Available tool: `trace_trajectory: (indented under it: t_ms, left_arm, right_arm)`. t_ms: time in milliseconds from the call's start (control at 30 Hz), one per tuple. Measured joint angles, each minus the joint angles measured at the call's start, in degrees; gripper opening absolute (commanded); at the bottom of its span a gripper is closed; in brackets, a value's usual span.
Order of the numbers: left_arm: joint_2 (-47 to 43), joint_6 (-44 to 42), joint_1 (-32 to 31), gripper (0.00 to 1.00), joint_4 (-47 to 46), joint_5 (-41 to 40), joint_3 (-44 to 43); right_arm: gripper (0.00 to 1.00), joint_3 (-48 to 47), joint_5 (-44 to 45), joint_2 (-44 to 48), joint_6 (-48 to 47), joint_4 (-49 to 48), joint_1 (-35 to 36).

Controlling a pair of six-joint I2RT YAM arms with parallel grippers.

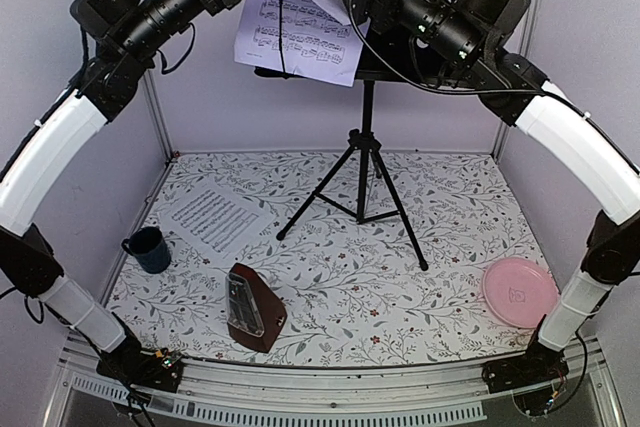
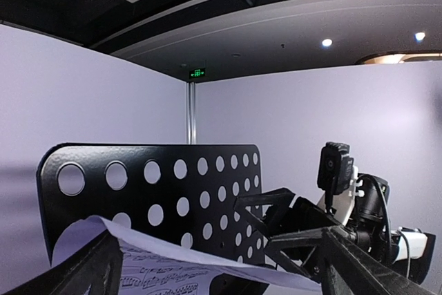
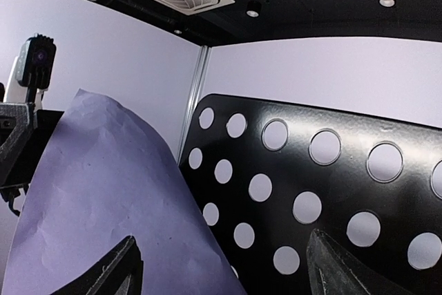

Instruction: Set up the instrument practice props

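Two end effectors spread wide, facing desk

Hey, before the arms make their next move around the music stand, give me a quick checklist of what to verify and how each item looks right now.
1. Is the music stand upright on its tripod? Ok.
2. Is the first sheet square on the stand? Not ok, it sits skewed.
3. Is its bottom edge seated on the ledge? Cannot tell.
4. Is the second sheet on the stand? Not ok, it lies flat on the table.
5. Is the metronome standing upright? Ok.
6. Are the left hand and right hand open? Ok.
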State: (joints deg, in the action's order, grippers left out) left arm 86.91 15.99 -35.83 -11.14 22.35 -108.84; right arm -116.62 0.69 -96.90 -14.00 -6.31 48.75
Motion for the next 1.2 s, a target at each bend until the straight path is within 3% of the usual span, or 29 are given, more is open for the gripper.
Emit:
trace_trajectory:
  t_ms: [100, 267, 467, 767, 933, 1200]
  left_arm:
    - [-0.15, -0.2, 0.42, 0.97, 0.13, -0.92, 0.81]
    - [-2.73, -0.98, 2.6, 0.94, 2.58, -2.62, 4.55]
    - [-10.29, -1.03, 6.45, 0.89, 5.2, -5.05, 13.0]
    - [-10.21, 1.73, 8.59, 0.87, 4.61, -2.25, 13.86]
    - [-9.27, 2.16, 8.63, 0.89, 5.07, -1.9, 13.29]
    - [-12.87, 4.42, 12.41, 0.89, 5.88, -3.04, 17.59]
  right_arm:
    - [0.83, 2.62, -0.7, 2.78, -0.44, 3.72, 0.0]
    - [0.77, 16.94, -1.33, 15.15, 0.24, 8.37, 0.0]
    - [0.54, 28.79, -4.76, 24.9, 4.31, 10.95, 0.13]
    - [0.3, 32.89, -7.17, 13.81, 7.87, 5.95, 4.57]
    - [0.27, 32.46, -4.52, 8.5, 7.74, 3.54, 6.14]
    - [0.3, 32.57, -0.61, 8.87, 6.84, -3.85, 6.54]
